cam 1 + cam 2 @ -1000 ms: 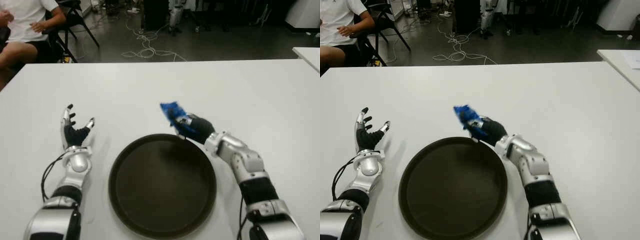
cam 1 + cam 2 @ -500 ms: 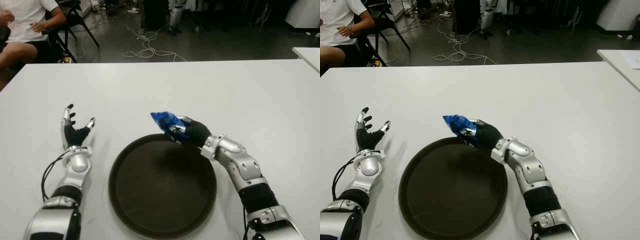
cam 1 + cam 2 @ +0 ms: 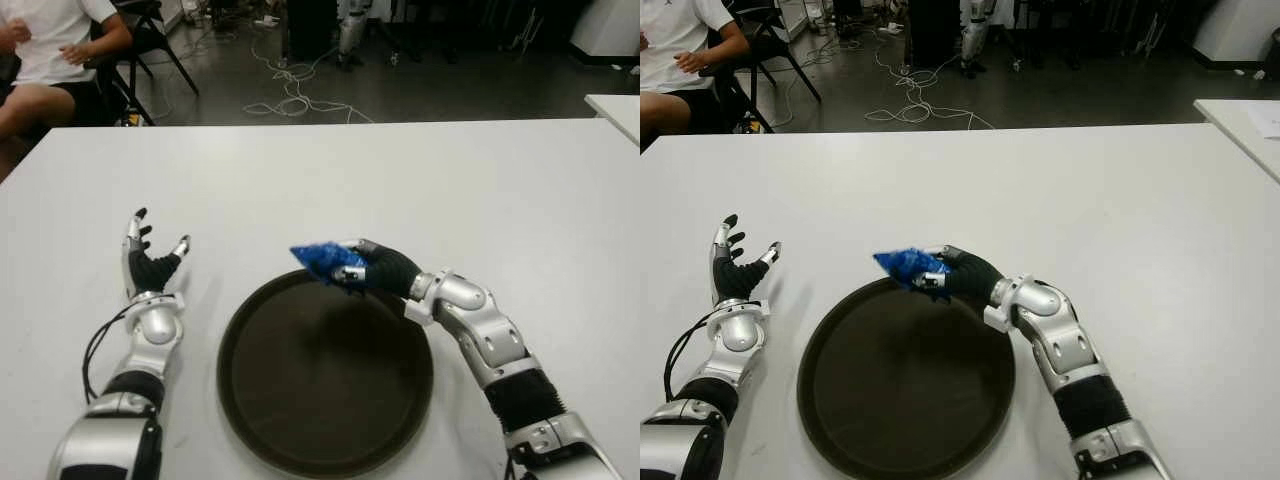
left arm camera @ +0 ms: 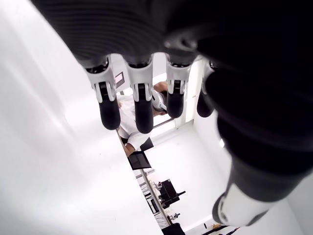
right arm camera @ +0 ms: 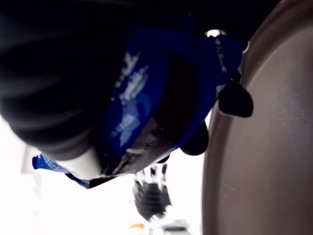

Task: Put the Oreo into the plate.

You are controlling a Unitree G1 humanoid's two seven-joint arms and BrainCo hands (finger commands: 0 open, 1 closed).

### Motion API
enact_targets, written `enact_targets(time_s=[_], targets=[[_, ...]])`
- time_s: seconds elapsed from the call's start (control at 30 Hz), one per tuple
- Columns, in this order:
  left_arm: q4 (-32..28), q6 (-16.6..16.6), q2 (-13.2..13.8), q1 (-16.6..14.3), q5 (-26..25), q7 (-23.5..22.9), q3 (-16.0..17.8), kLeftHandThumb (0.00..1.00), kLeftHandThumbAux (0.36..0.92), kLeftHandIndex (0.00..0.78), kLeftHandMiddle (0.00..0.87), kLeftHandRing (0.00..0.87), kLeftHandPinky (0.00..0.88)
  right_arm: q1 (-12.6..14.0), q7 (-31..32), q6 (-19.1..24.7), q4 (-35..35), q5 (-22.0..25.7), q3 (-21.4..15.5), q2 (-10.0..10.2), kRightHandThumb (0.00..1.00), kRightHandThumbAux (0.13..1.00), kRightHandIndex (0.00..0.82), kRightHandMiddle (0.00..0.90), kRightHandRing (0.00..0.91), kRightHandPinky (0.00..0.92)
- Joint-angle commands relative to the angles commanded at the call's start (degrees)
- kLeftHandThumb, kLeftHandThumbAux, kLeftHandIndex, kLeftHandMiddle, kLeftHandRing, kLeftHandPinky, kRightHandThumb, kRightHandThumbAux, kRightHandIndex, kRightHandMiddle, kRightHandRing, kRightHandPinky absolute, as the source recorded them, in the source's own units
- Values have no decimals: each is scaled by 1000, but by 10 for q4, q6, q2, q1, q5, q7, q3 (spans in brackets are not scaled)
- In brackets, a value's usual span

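Note:
A blue Oreo packet (image 3: 322,260) is gripped in my right hand (image 3: 362,267), fingers curled around it. It hangs just above the far rim of the round dark plate (image 3: 325,420), which lies on the white table near me. In the right wrist view the packet (image 5: 142,105) fills the palm, with the plate (image 5: 264,161) close beside it. My left hand (image 3: 148,260) shows left of the plate, fingers spread upward and holding nothing.
The white table (image 3: 460,180) stretches wide beyond the plate. A seated person (image 3: 45,60) is at the far left behind the table, next to black chairs. Cables (image 3: 295,95) lie on the dark floor. Another white table corner (image 3: 618,108) shows at far right.
My right hand has carried the Oreo packet leftward and a little nearer, from beyond the plate's far right edge to over its far rim. The left hand has stayed still.

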Motion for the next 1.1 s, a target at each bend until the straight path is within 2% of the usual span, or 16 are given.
enact_targets(time_s=[0.17, 0.3, 0.4, 0.53, 0.9, 1.1], targets=[[-1, 1, 0, 0, 0, 2, 0, 235, 789, 107, 110, 127, 168, -4, 14, -47, 3, -32, 19, -18, 689, 726, 439, 803, 819, 812], [-1, 2, 0, 0, 4, 9, -1, 258, 794, 114, 121, 143, 194, 0, 17, -82, 2, -44, 24, -24, 684, 730, 438, 808, 824, 815], [0, 2, 0, 0, 6, 13, -2, 266, 794, 115, 117, 139, 181, 3, 16, -103, 1, -50, 26, -28, 683, 731, 438, 809, 827, 819], [0, 2, 1, -1, 8, 15, -4, 265, 790, 114, 109, 126, 161, 8, 12, -111, -10, -56, 29, -33, 682, 732, 437, 811, 830, 822], [0, -4, 0, 0, 5, 11, -2, 261, 791, 113, 127, 148, 194, 14, 7, -128, -26, -76, 35, -41, 684, 731, 438, 823, 843, 839], [-1, -6, 0, 1, 2, 5, -1, 229, 787, 109, 109, 127, 164, 14, 13, -147, -18, -74, 34, -40, 685, 731, 438, 822, 844, 836]])
